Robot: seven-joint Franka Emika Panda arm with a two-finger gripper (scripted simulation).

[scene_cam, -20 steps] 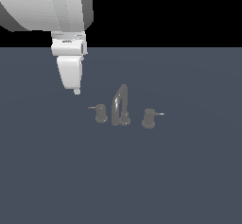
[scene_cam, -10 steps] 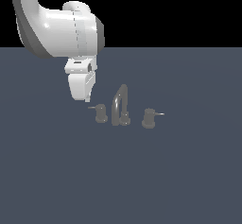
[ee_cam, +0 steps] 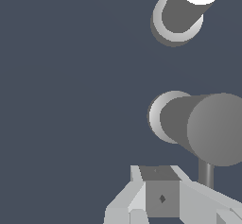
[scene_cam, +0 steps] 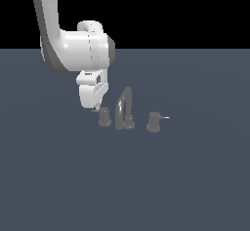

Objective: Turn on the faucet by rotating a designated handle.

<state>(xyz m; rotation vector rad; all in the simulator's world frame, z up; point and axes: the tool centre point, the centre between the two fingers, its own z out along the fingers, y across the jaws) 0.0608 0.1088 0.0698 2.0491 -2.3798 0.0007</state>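
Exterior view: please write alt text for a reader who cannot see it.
A white robot arm lowers its pincer beside the handle at the exterior view's left end of a small grey faucet. The arched spout stands in the middle, with a twin knob on the right, all on a dark floor.

a flat, matte slate-blue ground plane (scene_cam: 195,176) is seen filling the lower part of the exterior view. above its horizon a plain black backdrop (scene_cam: 185,10) is rendered.
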